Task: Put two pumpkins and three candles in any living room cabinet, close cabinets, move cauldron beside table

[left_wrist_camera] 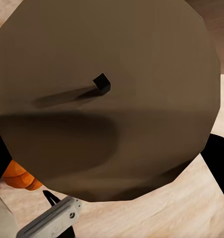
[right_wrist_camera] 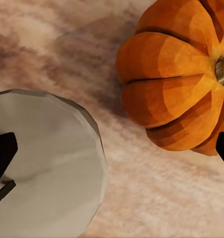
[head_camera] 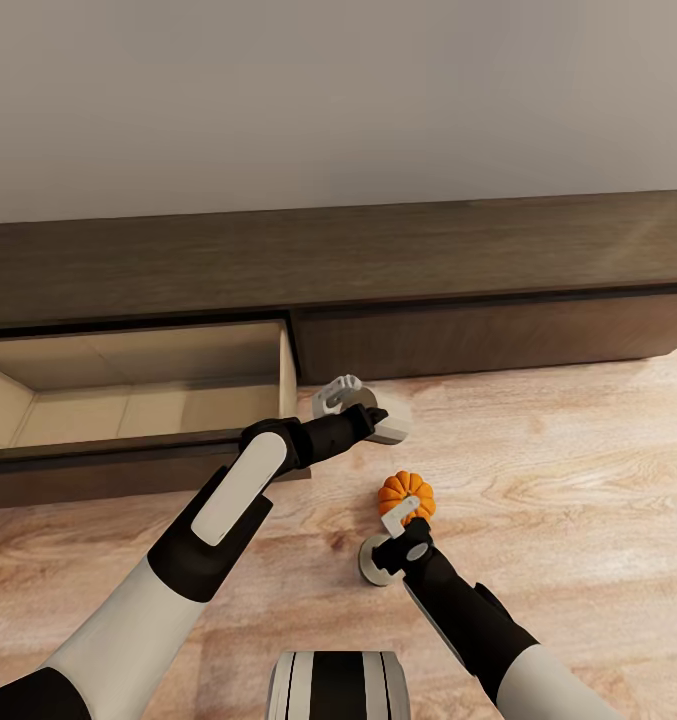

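My left gripper (head_camera: 376,415) is shut on a grey candle (head_camera: 393,421), just right of the open drawer (head_camera: 128,400) of the dark-brown cabinet (head_camera: 378,270). In the left wrist view the candle's flat top (left_wrist_camera: 107,99) with its small wick sits close between the black fingers (left_wrist_camera: 218,161). An orange pumpkin (head_camera: 408,494) lies on the wood floor. My right gripper (head_camera: 402,518) hangs open over it, one fingertip by the pumpkin (right_wrist_camera: 176,84) and the other over a second candle (right_wrist_camera: 42,163) beside it (head_camera: 376,566).
The drawer's pale beige inside holds nothing I can see. The cabinet's right-hand front (head_camera: 498,335) is shut. Bare wood floor (head_camera: 578,480) spreads to the right. A plain grey wall (head_camera: 338,100) rises behind the cabinet.
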You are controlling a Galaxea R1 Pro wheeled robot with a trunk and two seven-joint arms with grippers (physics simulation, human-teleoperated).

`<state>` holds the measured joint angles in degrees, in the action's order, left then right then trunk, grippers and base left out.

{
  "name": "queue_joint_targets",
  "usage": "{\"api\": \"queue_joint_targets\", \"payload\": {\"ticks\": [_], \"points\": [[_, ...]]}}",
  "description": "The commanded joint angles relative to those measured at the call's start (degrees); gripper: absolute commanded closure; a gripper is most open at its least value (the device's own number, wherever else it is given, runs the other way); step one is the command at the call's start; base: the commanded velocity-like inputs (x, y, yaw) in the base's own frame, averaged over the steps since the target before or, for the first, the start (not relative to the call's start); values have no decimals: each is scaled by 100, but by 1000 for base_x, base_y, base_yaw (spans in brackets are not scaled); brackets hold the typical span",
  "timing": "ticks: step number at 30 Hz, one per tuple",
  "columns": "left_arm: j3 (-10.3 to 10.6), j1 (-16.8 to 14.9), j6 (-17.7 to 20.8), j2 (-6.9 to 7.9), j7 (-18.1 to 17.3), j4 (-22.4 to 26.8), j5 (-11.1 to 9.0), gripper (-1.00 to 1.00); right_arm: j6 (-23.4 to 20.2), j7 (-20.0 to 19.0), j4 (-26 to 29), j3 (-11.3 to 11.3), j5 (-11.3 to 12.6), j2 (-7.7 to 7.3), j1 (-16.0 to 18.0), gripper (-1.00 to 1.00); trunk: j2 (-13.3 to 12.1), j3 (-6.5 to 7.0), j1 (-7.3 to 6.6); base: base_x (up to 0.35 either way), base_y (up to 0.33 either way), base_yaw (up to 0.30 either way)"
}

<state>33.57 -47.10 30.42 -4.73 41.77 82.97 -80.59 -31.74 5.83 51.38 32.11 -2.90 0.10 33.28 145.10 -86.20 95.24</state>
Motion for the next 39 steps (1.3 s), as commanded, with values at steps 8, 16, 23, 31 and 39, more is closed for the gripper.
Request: {"api": "queue_joint_targets", "payload": {"ticks": [8,16,23,31,39], "points": [[0,0,-1,2,-2,-1,-1,100,4,9,60,8,-18,-1,-32,-100,-1,0,1,0,0,0],[0,-1,-1,0,-2,-3,-1,100,-38,-10,345,15,-10,-1,-41,-100,-1,0,1,0,0,0],[0,1,-1,1,-2,-1,-1,100,-42,-123,300,30,144,14,-49,-100,-1,0,1,0,0,0],[0,4,-1,2,-2,0,-1,100,-42,-664,189,48,409,10,-50,-100,-1,0,1,0,0,0],[0,1,-1,7,-2,0,-1,100,-41,-830,73,42,433,7,-50,-100,-1,0,1,0,0,0]]}}
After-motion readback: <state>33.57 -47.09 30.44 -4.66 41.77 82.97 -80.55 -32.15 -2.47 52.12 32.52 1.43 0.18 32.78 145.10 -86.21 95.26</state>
